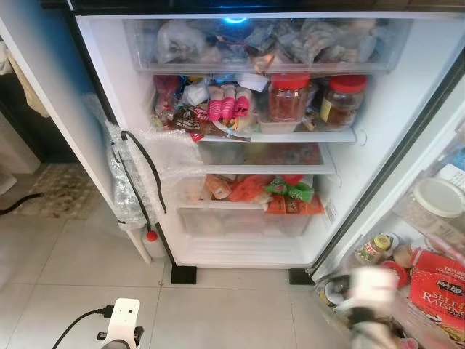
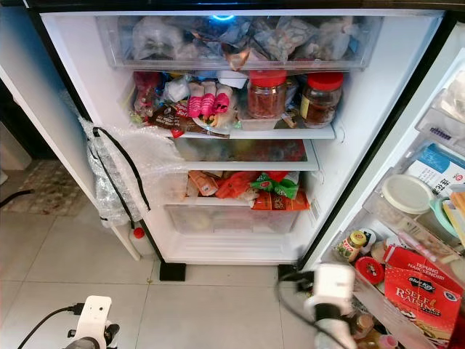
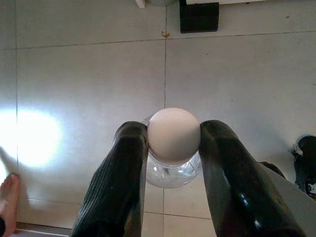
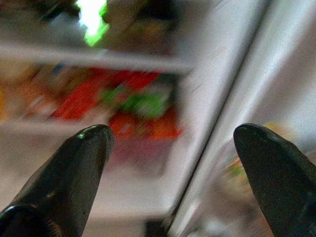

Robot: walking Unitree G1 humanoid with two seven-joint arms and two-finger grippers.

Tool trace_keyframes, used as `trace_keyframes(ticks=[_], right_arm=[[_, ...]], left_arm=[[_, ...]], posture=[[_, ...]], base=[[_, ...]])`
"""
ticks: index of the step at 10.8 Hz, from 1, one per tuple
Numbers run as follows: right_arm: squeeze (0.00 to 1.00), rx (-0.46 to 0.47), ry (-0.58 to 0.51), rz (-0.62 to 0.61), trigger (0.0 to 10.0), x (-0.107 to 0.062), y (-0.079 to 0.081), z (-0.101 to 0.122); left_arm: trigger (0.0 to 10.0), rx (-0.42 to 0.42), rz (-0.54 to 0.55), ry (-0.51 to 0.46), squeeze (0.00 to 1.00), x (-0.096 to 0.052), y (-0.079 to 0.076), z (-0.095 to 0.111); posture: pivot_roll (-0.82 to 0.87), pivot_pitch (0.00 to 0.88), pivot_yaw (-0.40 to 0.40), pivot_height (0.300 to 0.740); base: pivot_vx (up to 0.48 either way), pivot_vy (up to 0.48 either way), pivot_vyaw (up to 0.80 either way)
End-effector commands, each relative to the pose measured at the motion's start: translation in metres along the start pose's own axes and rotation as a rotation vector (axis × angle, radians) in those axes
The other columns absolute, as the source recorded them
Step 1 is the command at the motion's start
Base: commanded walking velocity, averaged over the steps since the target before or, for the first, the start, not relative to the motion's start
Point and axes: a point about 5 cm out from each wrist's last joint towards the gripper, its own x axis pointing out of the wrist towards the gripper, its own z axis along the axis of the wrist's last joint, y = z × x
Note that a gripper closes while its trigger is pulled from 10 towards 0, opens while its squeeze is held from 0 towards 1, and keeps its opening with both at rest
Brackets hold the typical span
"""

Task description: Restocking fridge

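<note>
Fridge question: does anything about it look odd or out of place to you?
Yes. Crumpled clear bubble wrap with a black strap is bunched along the open white fridge's left edge, spilling onto a glass shelf. It looks like leftover packing rather than food.

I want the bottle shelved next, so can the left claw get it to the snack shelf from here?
Probably not yet. The left claw grips the white-capped bottle low over the floor tiles, below the snack shelf. The fridge stands open, so raising the arm should clear the way.
</note>
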Motion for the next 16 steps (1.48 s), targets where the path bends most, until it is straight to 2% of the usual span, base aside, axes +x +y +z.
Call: trace_keyframes(ticks=[1,3,6,7,8,10,12,16], right_arm=[[0.00,-0.016,0.057,0.059,10.0,0.000,0.007,-0.007],[0.00,-0.004,0.083,0.084,10.0,0.007,0.017,-0.007],[0.00,-0.001,0.127,0.121,10.0,0.009,0.021,-0.011],[0.00,-0.012,0.225,0.129,10.0,0.004,0.021,-0.025],[0.00,-0.015,0.255,0.134,10.0,0.002,0.021,-0.030],[0.00,-0.030,0.385,0.174,10.0,-0.007,0.027,-0.048],[0.00,-0.039,0.449,0.178,10.0,-0.013,0.029,-0.056],[0.00,-0.069,0.540,0.117,10.0,-0.025,0.017,-0.069]], left_arm=[[10.0,0.015,0.004,0.025,0.00,-0.001,0.003,-0.007],[10.0,0.016,0.009,0.003,0.00,-0.001,0.004,-0.003],[10.0,-0.004,0.009,-0.119,0.00,0.004,0.007,0.029],[10.0,-0.002,0.000,-0.150,0.00,0.006,0.006,0.041],[10.0,-0.002,-0.002,-0.152,0.00,0.006,0.005,0.042],[10.0,-0.004,-0.015,-0.161,0.00,0.006,-0.001,0.043],[10.0,-0.010,-0.016,-0.162,0.00,0.006,-0.001,0.041],[10.0,-0.013,-0.011,-0.178,0.00,0.006,0.000,0.046]], posture=[[-0.11,0.061,0.005,0.740],[-0.11,0.067,0.006,0.740],[-0.10,0.074,0.005,0.740],[-0.11,0.075,0.009,0.740],[-0.11,0.075,0.009,0.740],[-0.11,0.078,0.009,0.740],[-0.11,0.079,0.008,0.740],[-0.11,0.081,0.009,0.740]], base=[[0.000,0.000,0.00],[0.000,0.000,0.00],[0.000,0.000,0.00],[0.000,0.000,0.00],[0.000,0.000,0.00],[0.000,0.000,0.00],[0.000,0.000,0.00],[0.000,0.000,0.00]])
